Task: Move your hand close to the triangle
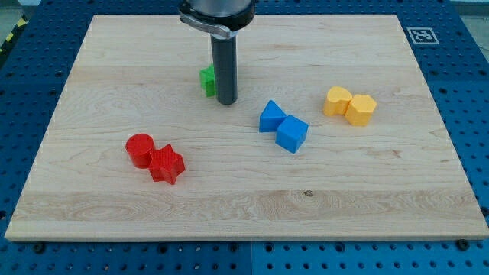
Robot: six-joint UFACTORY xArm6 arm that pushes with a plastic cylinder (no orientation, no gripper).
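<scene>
The blue triangle (270, 117) lies a little toward the view's right of the board's middle, its lower right side touching the blue cube (293, 134); my tip (227, 101) rests on the wood to the view's left of that triangle, near it but apart; I end in a plain rod, so nothing spreads or pinches. Pressed against the rod's left side is a green block (206, 79), mostly hidden, its shape unclear. Toward the board's right edge sit two yellow blocks, touching: a rounded one (337, 100) and a hexagonal one (361, 109). Toward the bottom left corner a red cylinder (140, 149) touches a red star (167, 163). The wooden board (244, 214) rests on a blue perforated table (474, 92).
</scene>
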